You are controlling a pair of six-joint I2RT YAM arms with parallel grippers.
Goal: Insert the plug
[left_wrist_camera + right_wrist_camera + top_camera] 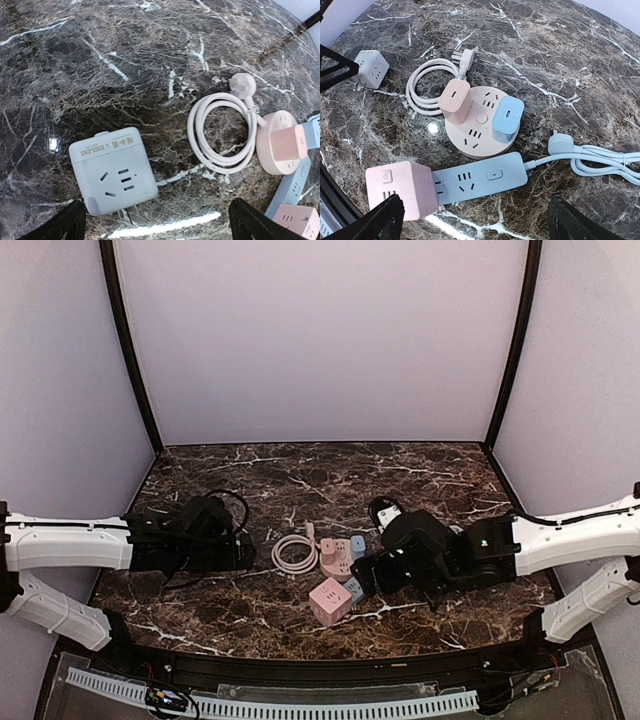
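top cam / L arm: in from the left, left gripper [248, 552] low over table [300, 470], just left of white cable coil [294, 553].
top cam / R arm: in from the right, right gripper [362, 575] just right of the socket cluster.
top cam / cluster: mid-table, round strip [338, 560] w/ pink cube [329, 602] on its near side, twd the arm bases.
L wrist / jaws: spread wide, nothing gripped.
L wrist / grey cube plug [112, 170]: flat on the marble, socket face up, prongs poking out at its near edge, roughly btwn the two fingers. Not in any socket.
L wrist / coil: right of the grey cube plug, apart from it. Its white plug [242, 86] lies loose on the far side.
R wrist / jaws: wide, empty.
R wrist / pink adapter [455, 100]: seated upright in round strip, left side.
R wrist / blue adapter [507, 117]: seated upright in round strip, right side, apart from the pink one.
R wrist / blue strip [480, 180]: flat, just in front of round strip. Pink cube sits at its left end.
R wrist / blue cable [605, 157]: leaves the strip's right end, looped at right. Its blue plug [560, 144] is loose on table.
R wrist / grey cube plug: top left, beyond the coil, well apart from round strip.
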